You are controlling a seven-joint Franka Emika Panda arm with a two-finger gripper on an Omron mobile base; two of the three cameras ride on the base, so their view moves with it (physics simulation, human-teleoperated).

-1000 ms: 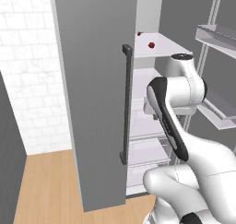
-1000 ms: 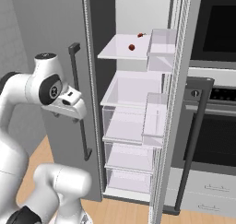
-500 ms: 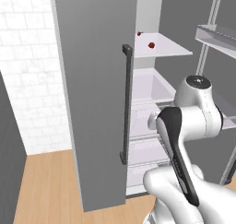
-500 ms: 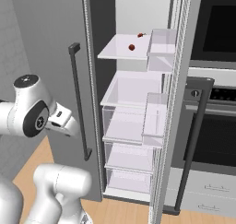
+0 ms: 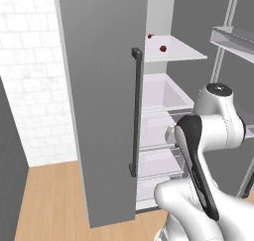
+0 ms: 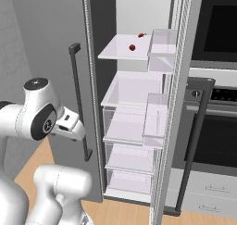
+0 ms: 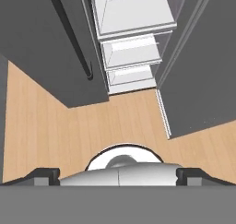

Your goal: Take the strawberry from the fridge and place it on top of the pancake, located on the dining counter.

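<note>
Clearly, the fridge (image 6: 139, 103) stood open, and the strawberry (image 6: 132, 47) lay on its top shelf (image 6: 118, 50), well above and ahead of our end effector (image 7: 118, 174), which pointed down at the floor (image 7: 60, 131). We could tell that its tips were apart. We judged the berry light, soft and easily bruised, a little slick. We would take it gently across its widest middle.
</note>
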